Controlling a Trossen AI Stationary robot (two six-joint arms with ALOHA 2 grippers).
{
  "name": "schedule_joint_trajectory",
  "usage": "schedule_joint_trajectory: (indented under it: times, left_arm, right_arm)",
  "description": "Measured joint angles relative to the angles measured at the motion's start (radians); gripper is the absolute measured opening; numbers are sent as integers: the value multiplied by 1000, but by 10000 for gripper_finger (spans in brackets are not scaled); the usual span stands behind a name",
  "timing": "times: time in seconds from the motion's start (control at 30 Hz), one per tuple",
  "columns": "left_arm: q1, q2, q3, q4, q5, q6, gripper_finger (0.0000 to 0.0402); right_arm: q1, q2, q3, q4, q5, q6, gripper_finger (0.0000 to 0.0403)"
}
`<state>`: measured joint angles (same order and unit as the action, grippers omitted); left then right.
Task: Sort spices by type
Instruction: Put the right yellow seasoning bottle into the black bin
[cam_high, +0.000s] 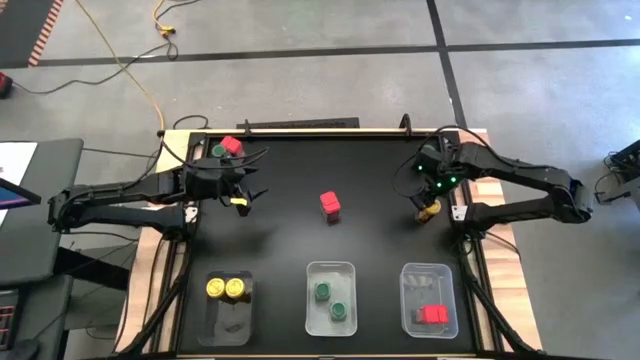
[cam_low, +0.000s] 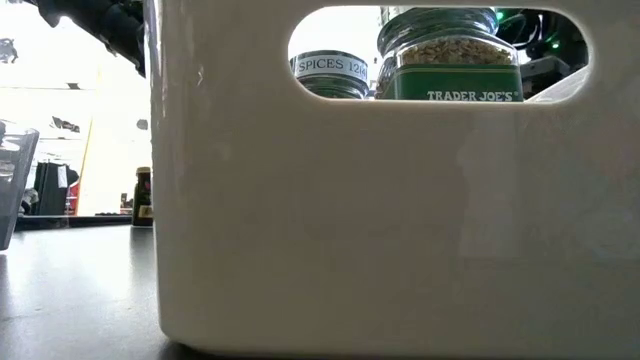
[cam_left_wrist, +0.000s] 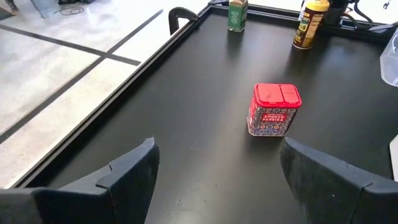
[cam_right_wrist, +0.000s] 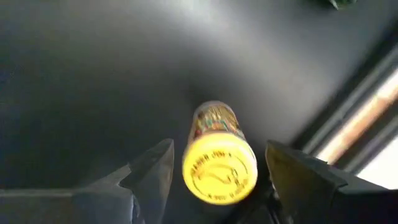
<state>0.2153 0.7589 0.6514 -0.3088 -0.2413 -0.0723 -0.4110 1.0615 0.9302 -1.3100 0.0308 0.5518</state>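
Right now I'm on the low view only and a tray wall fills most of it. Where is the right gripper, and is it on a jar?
Observer: The right gripper is at the table's right side, open, with one finger on each side of an upright yellow-lid jar. It has not closed on the jar.
Operator: And the left?
Observer: The left gripper is open and holds nothing. It points at a red-lid jar that stands alone near the middle of the table.
Operator: Anything sorted?
Observer: Yes. From above, the left tray holds two yellow-lid jars, the middle tray holds two green-lid jars, and the right tray holds one red-lid jar.
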Motion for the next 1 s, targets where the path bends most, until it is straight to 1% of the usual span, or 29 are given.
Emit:
schedule_joint_trajectory:
  times: [0.1, 0.2, 0.27, 0.43, 0.47, 0.53, 0.7, 1.0]
  left_arm:
    - [0, 0, 0, 0, 0, 0, 320]
    - [0, 0, 0, 0, 0, -1, 320]
    - [0, 0, 0, 0, 0, -1, 320]
    - [0, 0, 0, 0, 0, -3, 320]
    - [0, 0, 0, 0, 0, -3, 320]
    - [0, 0, 0, 0, 0, -10, 320]
    - [0, 0, 0, 0, 0, -17, 320]
    - [0, 0, 0, 0, 0, 4, 320]
  right_arm:
    - [-16, 0, 0, 32, 2, -10, 288]
    - [-26, 0, 0, 57, 11, -26, 307]
    - [-33, 0, 0, 63, 26, -27, 325]
    - [-37, 0, 0, 59, 28, -29, 386]
    - [-37, 0, 0, 59, 28, -26, 393]
    - [-37, 0, 0, 51, 28, 8, 392]
    - [-14, 0, -10, 31, 28, 48, 368]
    - [20, 0, -116, 36, 20, 96, 361]
